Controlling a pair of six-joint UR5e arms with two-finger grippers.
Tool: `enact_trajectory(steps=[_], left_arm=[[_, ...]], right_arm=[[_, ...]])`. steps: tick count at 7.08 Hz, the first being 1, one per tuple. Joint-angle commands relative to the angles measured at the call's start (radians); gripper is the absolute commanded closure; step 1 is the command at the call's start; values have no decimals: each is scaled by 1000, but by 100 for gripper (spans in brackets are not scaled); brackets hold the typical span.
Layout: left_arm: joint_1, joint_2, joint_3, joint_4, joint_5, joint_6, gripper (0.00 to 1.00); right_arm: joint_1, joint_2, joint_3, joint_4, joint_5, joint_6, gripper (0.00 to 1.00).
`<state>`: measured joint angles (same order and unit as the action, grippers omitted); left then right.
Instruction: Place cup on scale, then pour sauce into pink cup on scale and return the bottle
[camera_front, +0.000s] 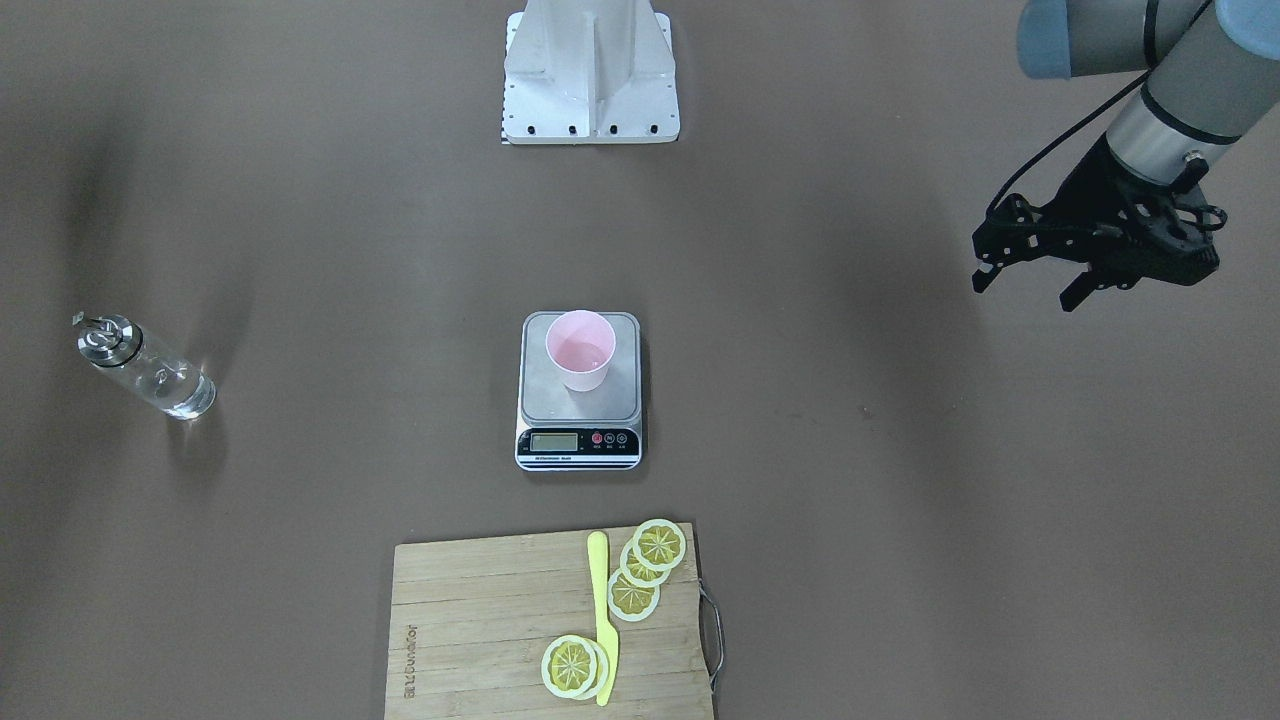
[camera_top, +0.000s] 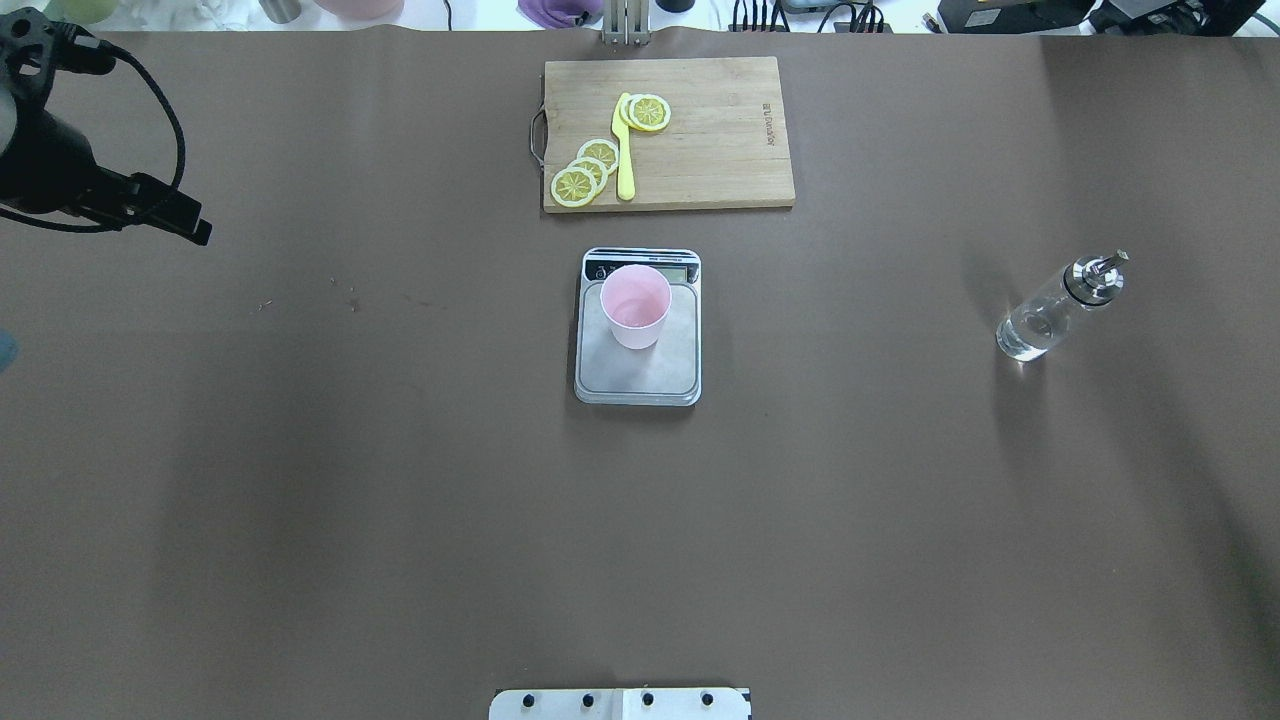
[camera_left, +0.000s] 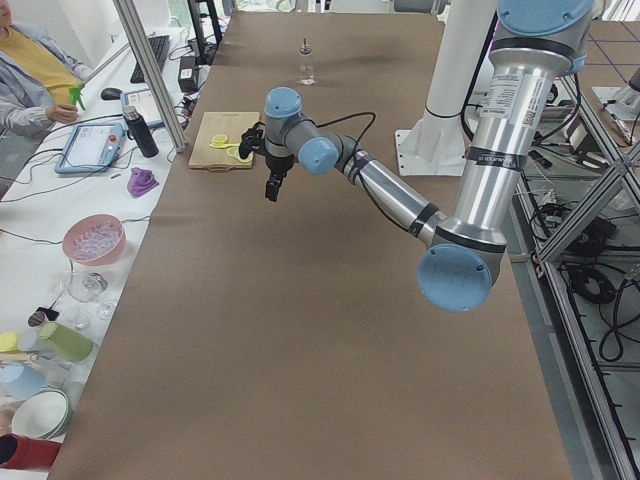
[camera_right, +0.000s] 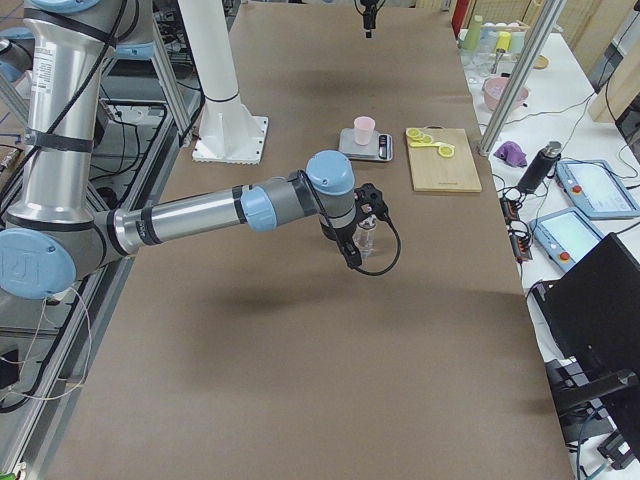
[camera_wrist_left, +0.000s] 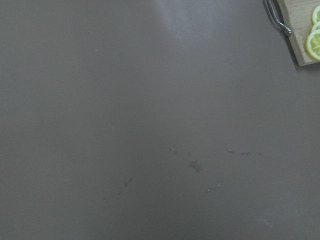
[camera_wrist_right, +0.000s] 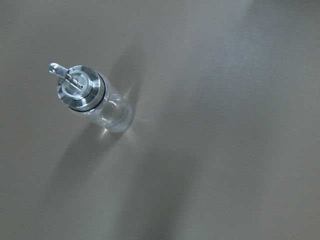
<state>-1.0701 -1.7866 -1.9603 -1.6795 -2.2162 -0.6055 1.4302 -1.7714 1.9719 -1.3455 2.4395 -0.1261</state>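
**Item 1, pink cup** (camera_front: 580, 350): upright on the steel platform of the scale (camera_front: 540, 400), near the middle. I judge the placing step done. A faint sheen inside may be liquid, but I cannot confirm it.

**Item 2, glass bottle** (camera_front: 150, 368): upright on the brown table (camera_front: 900, 500), well apart from the scale on the robot's right, with nothing gripping it. The clear sauce (camera_front: 178, 388) shows in its lower part. It is either waiting to be picked up or already returned. If the pour is outstanding, I would lower the right gripper over the glass body below the metal cap and close on it there.

**Item 3, right gripper** (camera_right: 352, 252): the arm reaches out low and the wrist looks down on the bottle. The fingers are spread.

**Item 4, left gripper** (camera_front: 1024, 292): held above the table far out on the left, fingers spread, empty.

**Item 5, wooden cutting board** (camera_front: 480, 610): beyond the scale, carrying lemon slices (camera_front: 659, 544) and a yellow knife (camera_front: 601, 610).
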Motion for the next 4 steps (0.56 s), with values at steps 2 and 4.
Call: enact_trajectory(steps=[2, 4], left_arm=[[-7, 6, 3, 0, -3, 10, 3], [-7, 6, 3, 1, -3, 10, 3]], right_arm=[[-84, 39, -230, 480, -43, 19, 2], [-125, 113, -269, 483, -69, 26, 4]])
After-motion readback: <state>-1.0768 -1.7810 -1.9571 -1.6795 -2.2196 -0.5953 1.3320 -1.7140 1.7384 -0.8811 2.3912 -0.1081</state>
